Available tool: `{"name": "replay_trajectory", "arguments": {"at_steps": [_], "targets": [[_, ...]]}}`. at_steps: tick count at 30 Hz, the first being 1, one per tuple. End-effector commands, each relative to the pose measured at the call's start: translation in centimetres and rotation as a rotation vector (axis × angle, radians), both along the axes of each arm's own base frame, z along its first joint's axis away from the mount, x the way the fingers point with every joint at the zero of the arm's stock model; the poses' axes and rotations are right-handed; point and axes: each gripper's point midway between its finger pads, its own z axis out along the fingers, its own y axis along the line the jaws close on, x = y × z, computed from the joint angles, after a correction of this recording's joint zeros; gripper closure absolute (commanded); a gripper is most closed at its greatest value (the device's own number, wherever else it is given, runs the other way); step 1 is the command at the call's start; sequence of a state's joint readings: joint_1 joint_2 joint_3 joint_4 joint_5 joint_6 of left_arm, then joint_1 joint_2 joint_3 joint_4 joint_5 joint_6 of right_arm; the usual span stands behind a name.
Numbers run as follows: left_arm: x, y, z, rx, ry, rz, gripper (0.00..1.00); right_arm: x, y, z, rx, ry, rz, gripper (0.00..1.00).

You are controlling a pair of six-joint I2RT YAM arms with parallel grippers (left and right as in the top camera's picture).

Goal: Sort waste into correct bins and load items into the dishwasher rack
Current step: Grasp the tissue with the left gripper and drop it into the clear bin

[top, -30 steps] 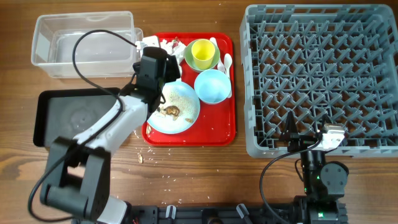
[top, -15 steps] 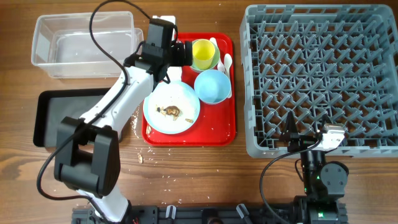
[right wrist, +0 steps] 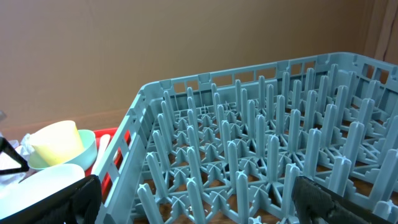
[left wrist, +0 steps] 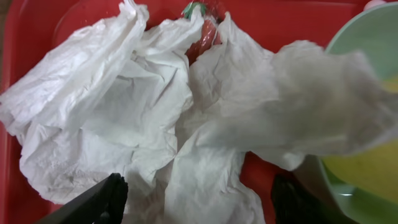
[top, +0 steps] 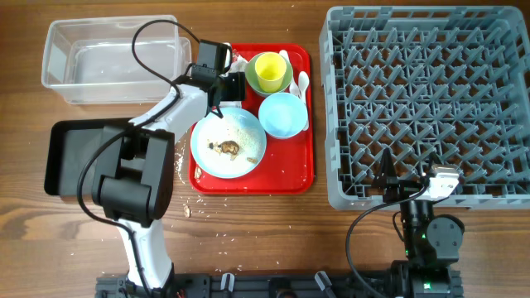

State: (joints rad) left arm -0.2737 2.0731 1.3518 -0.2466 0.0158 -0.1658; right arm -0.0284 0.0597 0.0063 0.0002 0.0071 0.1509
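Now stretching the left arm from the near edge of the table, across the right end of the black tray (top: 73, 157), up to the far-left corner of the red serving tray (top: 294, 178). Bending at the elbow above the black tray and angling the white forearm far and rightward. Tipping the left gripper (left wrist: 202, 200) down onto the crumpled white napkins (left wrist: 143, 118) heaped in that corner, just beside the pale green bowl (top: 251, 83). Holding its black fingers (left wrist: 106, 199) spread well apart, straddling the paper folds without visibly pinching them.

Showing, along the red tray's far edge, the yellow cup (top: 270, 70) nested in the green bowl, the light blue bowl (top: 283, 114) just nearer. Showing the light blue plate (top: 248, 132) toward the near-left corner, carrying brown food scraps (top: 227, 148).

Parking the right arm at the table's near edge, against the near wall of the grey dishwasher rack (top: 431, 99). Pointing the right gripper (right wrist: 202, 199) away over the pegs, fingers splayed wide, grasping nothing.

Showing the clear tub (top: 112, 60) at the table's far-left corner.
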Motion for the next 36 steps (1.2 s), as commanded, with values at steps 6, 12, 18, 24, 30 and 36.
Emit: {"name": "replay_trajectory", "arguments": {"at_steps": [6, 12, 18, 24, 30, 36], "targets": [[-0.7, -1.3, -1.3, -0.008, 0.033, -0.033, 0.64, 0.0, 0.0, 0.2, -0.017, -0.007, 0.006, 0.0], [-0.7, -1.6, 3.2, -0.056, -0.024, 0.002, 0.96, 0.0, 0.0, 0.2, -0.017, -0.007, 0.006, 0.0], [-1.4, -1.3, 7.1, -0.069, -0.062, 0.008, 0.96, 0.0, 0.0, 0.2, -0.017, -0.007, 0.006, 0.0], [-1.5, 1.2, 14.9, -0.133, -0.197, 0.121, 0.96, 0.0, 0.0, 0.2, -0.017, -0.007, 0.006, 0.0], [-0.4, 10.8, 19.7, -0.218, -0.31, 0.448, 0.96, 0.0, 0.0, 0.2, -0.017, -0.007, 0.005, 0.0], [0.4, 20.4, 20.6, -0.315, -0.389, 0.757, 0.95, 0.0, 0.0, 0.2, -0.017, -0.007, 0.005, 0.0]]}}
